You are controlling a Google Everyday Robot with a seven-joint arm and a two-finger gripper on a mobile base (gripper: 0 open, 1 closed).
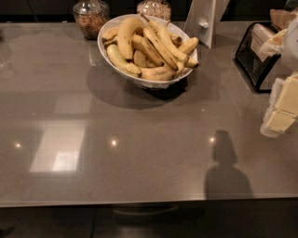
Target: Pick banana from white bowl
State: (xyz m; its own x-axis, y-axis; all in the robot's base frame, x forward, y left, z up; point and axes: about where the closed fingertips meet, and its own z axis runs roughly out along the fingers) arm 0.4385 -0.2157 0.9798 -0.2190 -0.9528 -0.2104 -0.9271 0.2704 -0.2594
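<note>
A wide white bowl (153,82) stands at the back middle of the grey counter. It is piled with several yellow bananas (149,46), some with brown spots. My gripper (279,118) comes in at the right edge of the camera view, cream and white, well to the right of the bowl and nearer the front. It hangs above the counter and touches neither the bowl nor the bananas. It holds nothing that I can see.
Two glass jars with brown contents (91,17) (153,8) stand behind the bowl. A white stand (202,21) is at the back right of the bowl. A black wire holder (255,58) sits at the right. The counter's front edge (139,202) runs along the bottom.
</note>
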